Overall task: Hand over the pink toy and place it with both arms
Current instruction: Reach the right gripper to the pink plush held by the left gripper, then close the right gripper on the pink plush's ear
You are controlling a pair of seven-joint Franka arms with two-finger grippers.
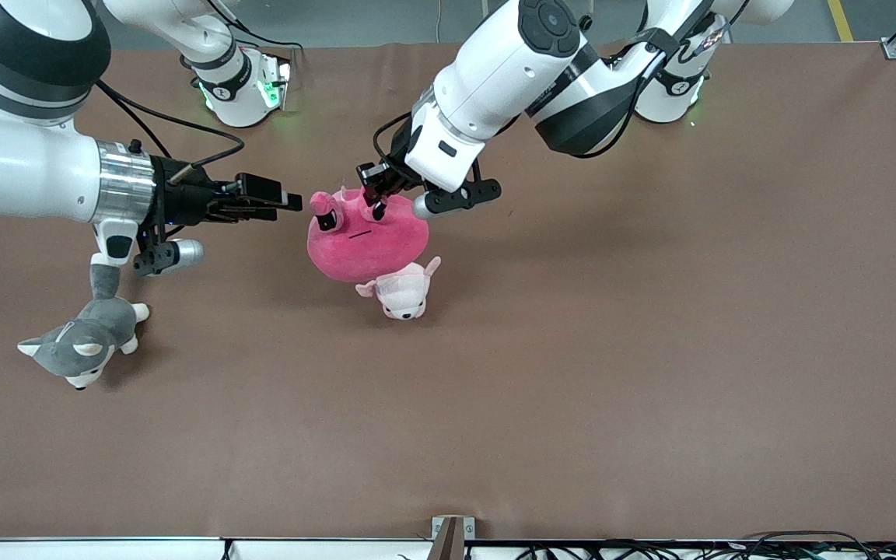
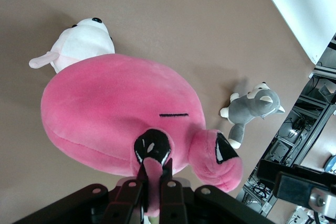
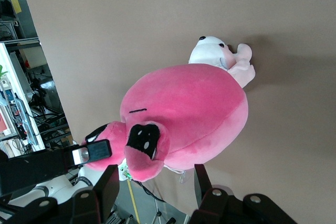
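The pink toy (image 1: 366,241) is a big round hot-pink plush with dark angry eyes. It hangs over the middle of the table from my left gripper (image 1: 376,201), which is shut on one of its eye nubs (image 2: 153,148). In the left wrist view that nub is pinched flat between the fingers (image 2: 169,182) of the left gripper (image 2: 154,179). My right gripper (image 1: 291,203) is level with the toy at the right arm's end and is open. In the right wrist view the right gripper (image 3: 155,184) has its fingers (image 3: 107,187) spread wide, and the other eye nub (image 3: 142,148) reaches just to their tips without touching.
A small pale pink-and-white plush (image 1: 404,292) lies on the table under the toy's edge, nearer the front camera. A grey-and-white husky plush (image 1: 82,346) lies toward the right arm's end, below the right wrist. The brown table (image 1: 650,350) spreads all round.
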